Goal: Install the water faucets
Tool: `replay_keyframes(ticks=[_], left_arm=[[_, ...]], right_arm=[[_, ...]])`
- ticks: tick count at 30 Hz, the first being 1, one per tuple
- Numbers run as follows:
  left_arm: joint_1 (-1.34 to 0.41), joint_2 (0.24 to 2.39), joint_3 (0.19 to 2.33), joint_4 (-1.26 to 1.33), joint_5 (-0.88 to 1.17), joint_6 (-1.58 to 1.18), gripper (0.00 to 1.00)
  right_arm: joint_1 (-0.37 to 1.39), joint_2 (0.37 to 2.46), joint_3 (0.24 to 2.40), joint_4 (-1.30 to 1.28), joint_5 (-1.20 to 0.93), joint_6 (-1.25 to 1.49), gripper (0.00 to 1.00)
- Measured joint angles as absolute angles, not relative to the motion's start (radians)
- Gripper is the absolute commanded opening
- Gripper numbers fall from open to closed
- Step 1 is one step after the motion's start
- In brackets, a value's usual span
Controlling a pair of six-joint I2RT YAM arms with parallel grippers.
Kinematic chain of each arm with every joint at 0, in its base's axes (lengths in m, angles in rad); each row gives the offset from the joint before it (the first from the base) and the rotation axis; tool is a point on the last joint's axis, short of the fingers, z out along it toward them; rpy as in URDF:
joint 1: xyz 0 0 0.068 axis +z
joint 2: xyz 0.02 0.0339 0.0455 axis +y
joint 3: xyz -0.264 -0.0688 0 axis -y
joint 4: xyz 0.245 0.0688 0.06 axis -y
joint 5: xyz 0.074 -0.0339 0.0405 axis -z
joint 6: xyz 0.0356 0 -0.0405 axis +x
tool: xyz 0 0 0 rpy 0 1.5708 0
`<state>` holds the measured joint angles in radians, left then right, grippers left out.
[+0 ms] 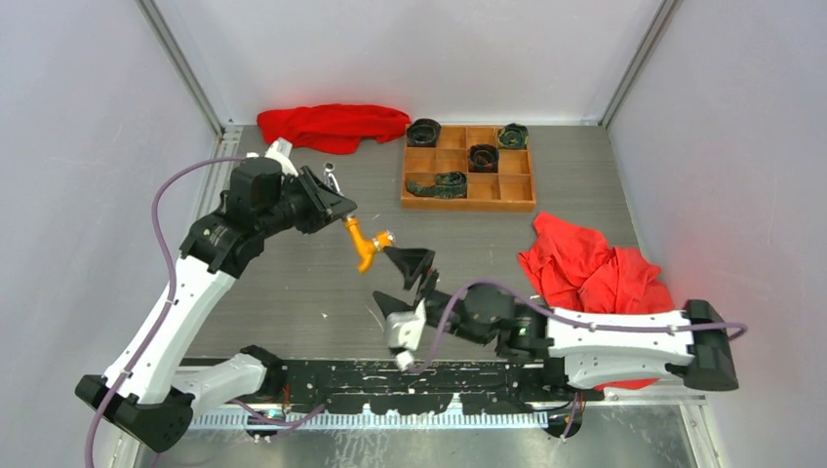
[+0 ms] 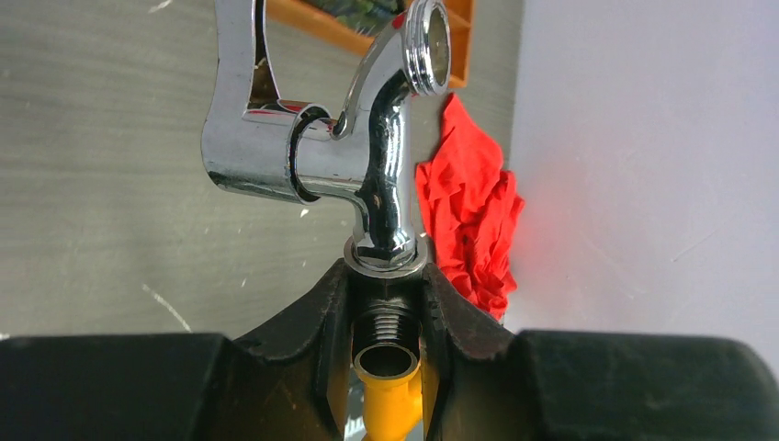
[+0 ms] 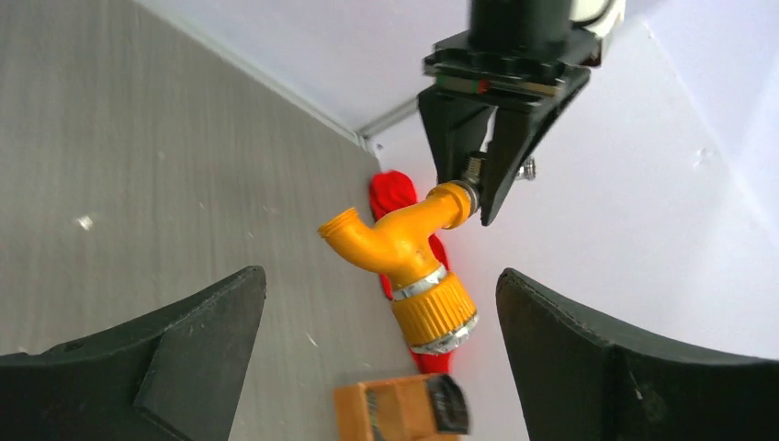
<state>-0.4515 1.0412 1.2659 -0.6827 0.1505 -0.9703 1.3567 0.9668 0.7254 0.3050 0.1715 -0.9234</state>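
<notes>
- Left gripper point(image 2: 386, 308), nearly closed, pinches the silver faucet point(image 2: 367, 156) at its neck.
- Right gripper point(image 1: 382, 273) gapes empty; the orange faucet point(image 3: 404, 257) sits just ahead, collar nearest.

The shiny silver faucet point(image 2: 386, 165), lever-handled with a threaded mouth, meets end to end the orange-yellow faucet point(image 3: 404, 243) with its bent spout, both raised off the table, left of centre.

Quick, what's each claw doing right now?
Left claw: closed on the silver tap, where the orange tap joins it.
Right claw: open, holding nothing.
</notes>
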Motion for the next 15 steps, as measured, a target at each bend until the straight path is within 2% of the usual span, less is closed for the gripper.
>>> replay_keyframes(ticks=[7,9,12,15], left_arm=[[-0.451,1.072,1.292,-0.79,0.162,-1.008,0.0],[-0.451,1.072,1.292,-0.793,0.167,-1.018,0.0],[-0.451,1.071,1.292,-0.794,0.173,-1.029,0.0],[-0.451,1.069,1.288,-0.794,0.172,-1.035,0.0]], right_arm=[[1.438,1.205,0.654,0.576,0.422,-1.325,0.98],[1.438,1.266,0.654,0.656,0.467,-1.402,0.89],[1.438,1.345,0.654,0.782,0.514,-1.492,0.67],[1.438,1.411,0.658,0.9,0.55,-1.552,0.54]])
